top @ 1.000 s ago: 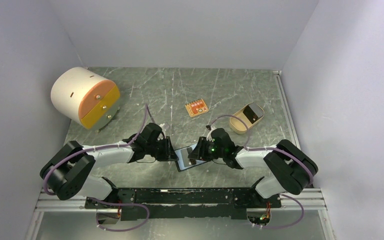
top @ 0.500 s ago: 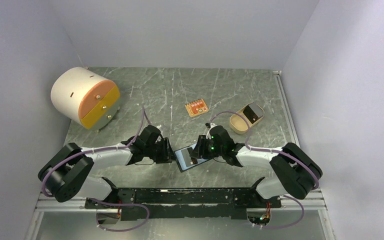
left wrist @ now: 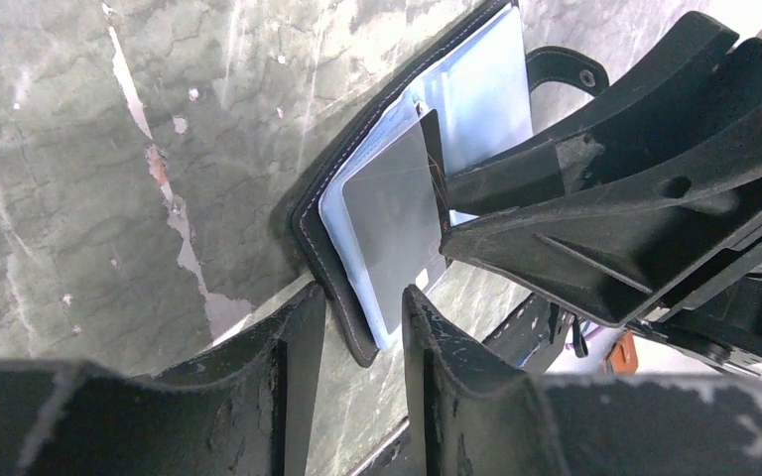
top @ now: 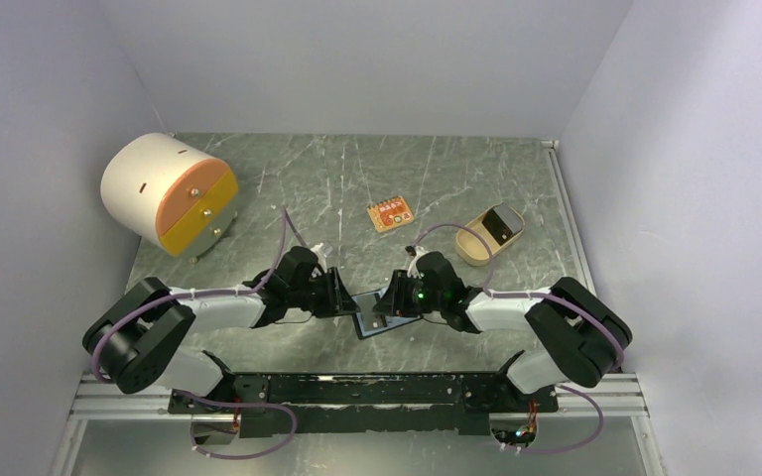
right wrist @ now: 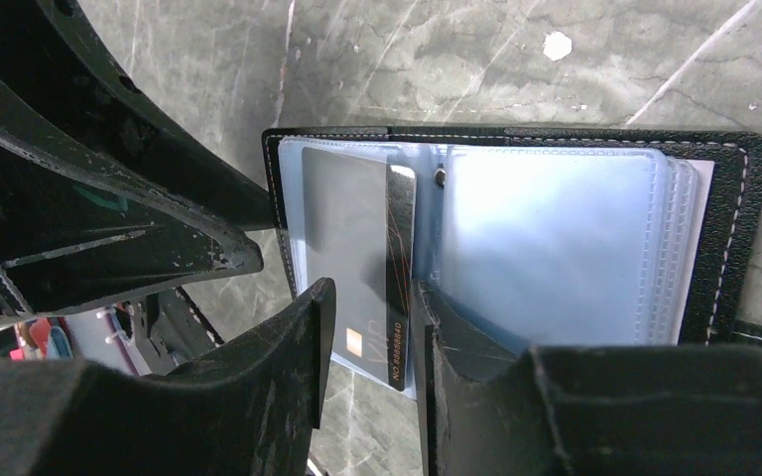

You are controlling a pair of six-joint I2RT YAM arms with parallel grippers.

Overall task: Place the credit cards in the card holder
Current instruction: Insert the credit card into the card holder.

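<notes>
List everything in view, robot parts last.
white drum-shaped cabinet with orange and yellow drawer fronts: 1, far left of table
small orange rectangular board: 1, far centre
tan oval tray: 1, far right
dark grey credit cards: 2, one in the tray, one partly inside a holder pocket
black folding card holder: 1, bluish clear pockets, open between the end effectors
green marbled table: 1, under everything
left end effector: 1, black, at the holder's left edge
right end effector: 1, black, fingers straddling the pocketed card
</notes>
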